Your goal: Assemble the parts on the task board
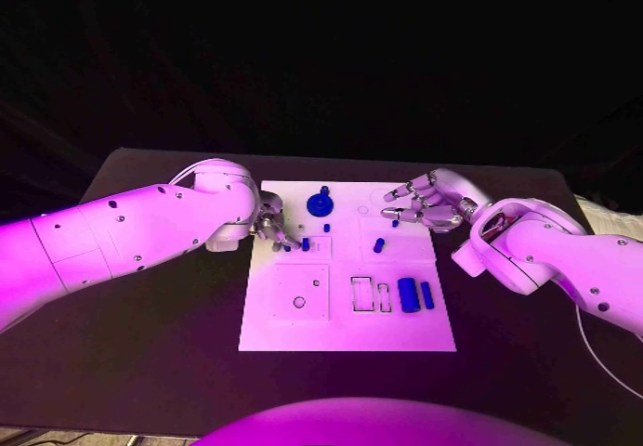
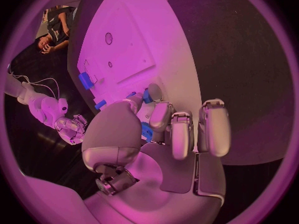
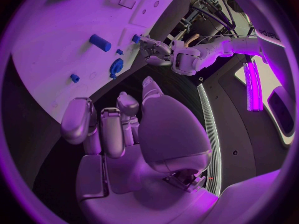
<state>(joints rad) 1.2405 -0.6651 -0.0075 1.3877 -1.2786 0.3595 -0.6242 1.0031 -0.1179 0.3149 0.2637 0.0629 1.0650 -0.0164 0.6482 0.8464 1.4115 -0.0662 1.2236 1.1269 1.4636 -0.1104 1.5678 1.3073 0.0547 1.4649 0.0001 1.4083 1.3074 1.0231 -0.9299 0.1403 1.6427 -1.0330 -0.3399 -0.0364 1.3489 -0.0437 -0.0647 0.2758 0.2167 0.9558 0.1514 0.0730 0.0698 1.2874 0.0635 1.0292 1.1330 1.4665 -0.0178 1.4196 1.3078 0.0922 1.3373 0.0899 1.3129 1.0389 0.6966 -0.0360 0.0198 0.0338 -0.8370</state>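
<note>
Task board [image 1: 402, 334] sits mid-table, long axis running away from the robot; black table [image 1: 161, 372] shows bare on both sides and in front of it. Near half of board has open room; slots and recesses there, w/ a blue block [image 1: 407, 292] and a thinner blue bar [image 1: 426, 295] just beside each other by the right edge. Left hand [image 1: 272, 226] is at the board's left edge, far half, fingers curled down round a small blue part [image 1: 306, 244]; in the left wrist view blue shows between the fingertips [image 2: 147, 96] and under the palm, so it looks pinched, tho grip isn't fully clear. Round blue part [image 1: 319, 202] lies just beyond that hand, a short blue peg [image 1: 378, 245] toward mid-board, apart from both hands. Right hand [image 1: 426, 206] hovers over the far right corner, fingers apart, holding nothing; right wrist view shows peg [image 3: 99, 42] and round part [image 3: 116, 66] well ahead of its fingertips.
</note>
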